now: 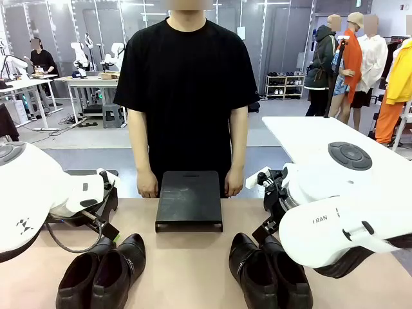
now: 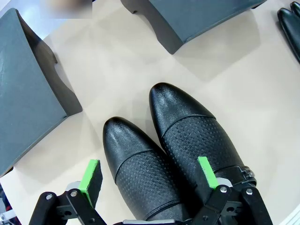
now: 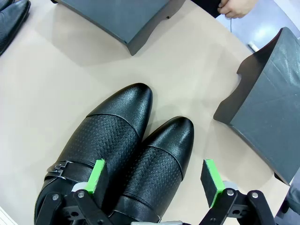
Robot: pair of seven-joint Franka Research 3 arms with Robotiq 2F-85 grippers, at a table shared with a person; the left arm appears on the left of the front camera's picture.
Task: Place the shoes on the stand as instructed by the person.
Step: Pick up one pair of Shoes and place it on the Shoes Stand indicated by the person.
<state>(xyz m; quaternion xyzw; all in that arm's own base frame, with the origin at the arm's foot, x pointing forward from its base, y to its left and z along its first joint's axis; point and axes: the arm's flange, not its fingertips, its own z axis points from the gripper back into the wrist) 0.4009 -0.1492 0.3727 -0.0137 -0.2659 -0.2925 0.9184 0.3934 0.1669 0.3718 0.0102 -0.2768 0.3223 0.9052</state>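
On tabletop (image 1: 193,270), glossy perforated shoes (image 2: 192,140), matte stand (image 1: 189,196)

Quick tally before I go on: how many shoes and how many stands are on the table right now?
Glossy black leather dress shoes: 4
Dark grey block-shaped stands: 3
Total: 7

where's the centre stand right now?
Front view: the centre stand sits mid-table at the far edge, right before the person, beyond and between the left shoe pair and the right shoe pair.
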